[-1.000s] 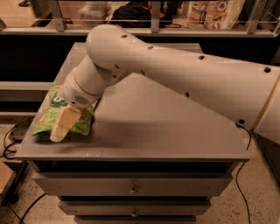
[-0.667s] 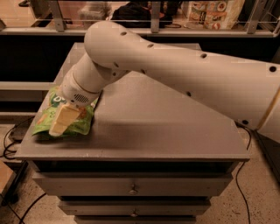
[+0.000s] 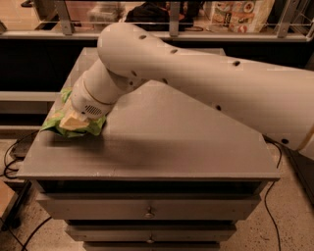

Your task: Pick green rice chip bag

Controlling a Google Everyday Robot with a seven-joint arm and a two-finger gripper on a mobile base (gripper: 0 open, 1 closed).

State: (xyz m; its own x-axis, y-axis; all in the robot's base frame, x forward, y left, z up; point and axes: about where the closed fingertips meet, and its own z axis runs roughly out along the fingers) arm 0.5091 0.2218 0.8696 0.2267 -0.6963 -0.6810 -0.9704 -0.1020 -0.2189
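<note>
The green rice chip bag (image 3: 53,125) is a light-green foil pouch at the left edge of the grey cabinet top (image 3: 162,142). My gripper (image 3: 73,120) is at the end of the big white arm (image 3: 196,83) and presses down into the middle of the bag. One cream finger (image 3: 72,122) shows on top of the foil. The bag is bunched up around the gripper, with green foil showing to the left, to the right (image 3: 94,128) and behind (image 3: 65,94). The wrist hides most of the bag, and its printing is hidden.
The cabinet has drawers with small knobs (image 3: 149,213) at the front. Cables (image 3: 11,156) lie on the floor at the left. A railing and shelf with packaged goods (image 3: 240,11) run behind the cabinet.
The gripper has closed in on the bag. The bag's near edge has drawn up and the foil is now bunched around the gripper instead of lying flat.
</note>
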